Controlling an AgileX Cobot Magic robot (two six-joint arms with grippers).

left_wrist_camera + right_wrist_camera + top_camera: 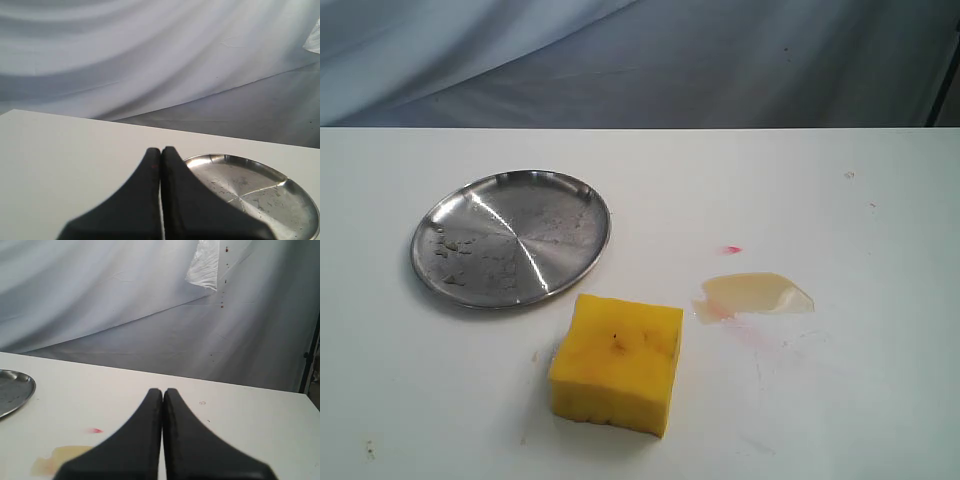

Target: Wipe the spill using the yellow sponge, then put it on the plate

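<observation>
Exterior view shows you the yellow sponge (617,363) lying on the white table (860,400), just nearer the camera than the plate (495,215). The spill (760,293) lies close on the sponge's right, apart from it. Your left gripper (161,155) and right gripper (163,395) both have their fingers pressed together, holding nothing.

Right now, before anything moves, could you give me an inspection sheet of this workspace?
Surface: white table, a few faint dark specks.
Job's things: yellow sponge lies on the table, ungripped; plate behind it to the left, holding only crumb-like specks; spill to the sponge's right, not yet wiped.
Clutter: tiny red dot just behind the spill.
End effectors: left end effector and right end effector both shut, holding nothing.
Cables: nothing seen.
Surroundings: grey draped cloth behind the table.
</observation>
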